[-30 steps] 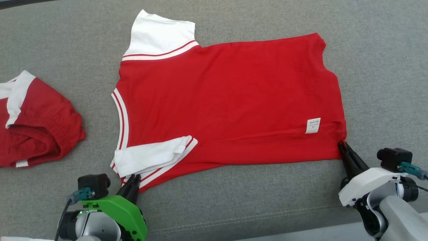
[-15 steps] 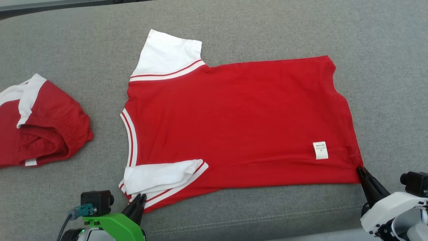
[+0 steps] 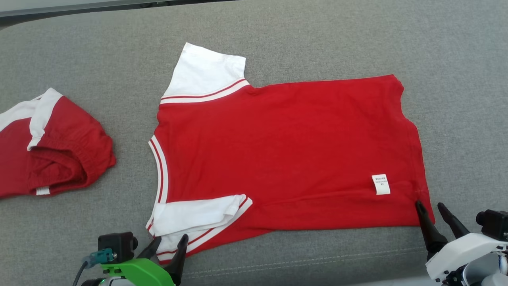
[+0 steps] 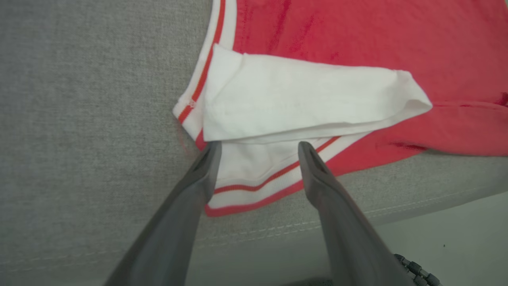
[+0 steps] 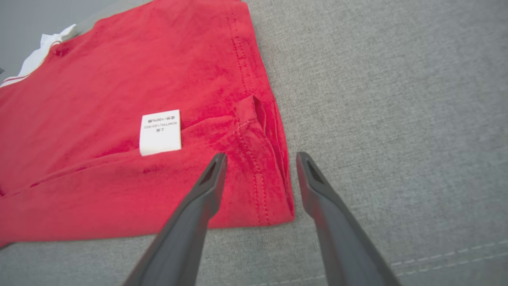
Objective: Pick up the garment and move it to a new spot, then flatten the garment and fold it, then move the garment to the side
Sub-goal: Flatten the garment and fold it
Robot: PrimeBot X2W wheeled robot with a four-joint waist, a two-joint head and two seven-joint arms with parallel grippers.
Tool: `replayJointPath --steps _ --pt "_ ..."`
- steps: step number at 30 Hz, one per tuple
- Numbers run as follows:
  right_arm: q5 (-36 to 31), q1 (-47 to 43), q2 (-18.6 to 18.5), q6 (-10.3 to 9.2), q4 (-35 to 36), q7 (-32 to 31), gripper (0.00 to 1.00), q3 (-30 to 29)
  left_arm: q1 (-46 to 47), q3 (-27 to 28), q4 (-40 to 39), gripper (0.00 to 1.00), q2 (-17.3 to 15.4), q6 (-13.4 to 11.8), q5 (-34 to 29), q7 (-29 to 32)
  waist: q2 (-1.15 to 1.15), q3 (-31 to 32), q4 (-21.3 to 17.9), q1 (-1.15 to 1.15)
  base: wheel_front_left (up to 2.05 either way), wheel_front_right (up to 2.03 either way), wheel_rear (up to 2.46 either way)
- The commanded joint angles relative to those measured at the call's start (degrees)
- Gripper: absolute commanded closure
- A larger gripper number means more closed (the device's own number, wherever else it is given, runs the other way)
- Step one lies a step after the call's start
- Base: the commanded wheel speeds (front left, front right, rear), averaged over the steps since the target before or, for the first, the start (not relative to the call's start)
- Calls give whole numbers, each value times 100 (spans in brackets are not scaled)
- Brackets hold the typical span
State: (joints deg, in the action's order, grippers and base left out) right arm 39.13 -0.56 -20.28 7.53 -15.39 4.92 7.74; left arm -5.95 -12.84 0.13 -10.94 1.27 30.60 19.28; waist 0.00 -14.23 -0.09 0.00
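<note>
At the near left corner, my left end effector [image 3: 171, 238] stood wide and empty, straddling the striped sleeve [image 3: 194, 212]. The right end effector [image 3: 428, 204], partly open and also empty, sat astride the near right hem. Both arms reached low and forward. The garment [image 3: 285, 151] lay spread on the grey cushion [image 3: 79, 59], flattened for folding, I judged.

A: Head camera's up high, tilted down over the whole red shirt [image 3: 285, 151] on the grey cushion [image 3: 79, 59].

B: Left wrist camera sits low and close, looking along the left fingers [image 4: 198, 186] at the folded white sleeve [image 4: 297, 99], the head frame's lower left.

A: Right wrist, just as close, looks along the right fingers [image 5: 202, 198] at the hem corner by the white label [image 5: 160, 132], the head frame's lower right.
</note>
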Motion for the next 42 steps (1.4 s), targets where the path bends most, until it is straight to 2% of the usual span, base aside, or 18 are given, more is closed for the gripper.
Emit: replayJointPath --steps 1,8,16,21,26,34,42 --pt "-67 -35 42 -8 30 82 0 -45 100 34 23 0 20 25 -40 -99 0 37 1 0 0 0 0" --pt "-478 6 253 -7 151 577 0 -452 205 222 -99 0 143 -50 -116 -818 0 163 18 0 0 0 0" --pt "-1334 92 617 -7 563 963 0 -1025 386 512 -316 0 94 -327 -496 -1686 0 321 64 0 0 0 0" --pt "-1948 132 868 -7 926 1032 0 -1178 564 579 -382 0 73 -540 -878 -2267 0 421 43 0 0 0 0" --pt "-2416 303 1020 -7 1208 1038 0 -1155 830 518 -308 0 31 -595 -1153 -2609 0 430 -2 0 0 0 0" --pt "-2669 556 1169 -7 1403 1041 0 -977 1383 381 -86 0 -12 -464 -1270 -2725 0 352 -89 0 0 0 0" --pt "-2257 1138 974 -7 880 1042 0 -786 2411 102 408 0 -245 70 -1108 -2126 0 1 -283 0 0 0 0"
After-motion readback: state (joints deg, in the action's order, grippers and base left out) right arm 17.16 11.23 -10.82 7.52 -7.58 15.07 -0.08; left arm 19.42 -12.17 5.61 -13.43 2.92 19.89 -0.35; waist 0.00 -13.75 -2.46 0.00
